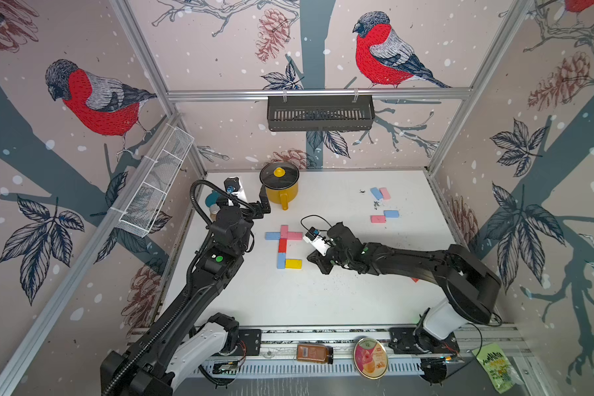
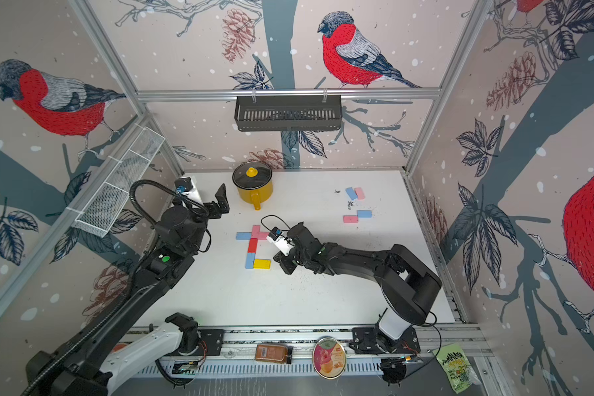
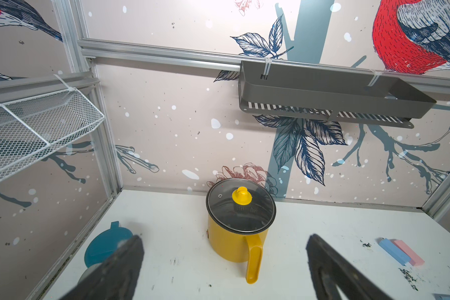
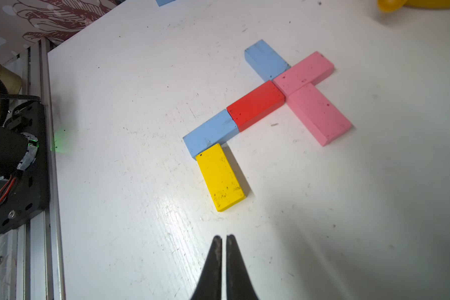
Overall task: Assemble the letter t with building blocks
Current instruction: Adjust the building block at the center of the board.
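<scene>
I find the building blocks (image 1: 283, 245) of the letter lying flat a little left of centre in both top views. The stem runs pink, red block (image 4: 255, 105), then light blue. One blue and one pink brick are butted to either side of the stem's top brick as a crossbar. The yellow block (image 4: 220, 180) is set as a foot, its short end touching the lowest blue brick. Four spare blocks (image 1: 378, 219) lie in two pairs toward the upper right of the table (image 1: 323, 301), well apart from the letter. I judge the bricks rigid, light and matte, so the pads should hold them without slip. I expect them to skate on the glossy tabletop at the least nudge. The sound hold is across the narrow width at mid-length, on the two long sides. On bricks already placed, neighbours partly block those sides, so I would correct them by a push on a free end. The right gripper (image 4: 224, 242) has its jaws pressed together on nothing, its tips near the yellow block's free end but clear of it. The left gripper (image 3: 225, 239) is spread wide and empty, raised beside the yellow pot (image 1: 282, 193) in the upper left of the table. The letter appears complete to me.
</scene>
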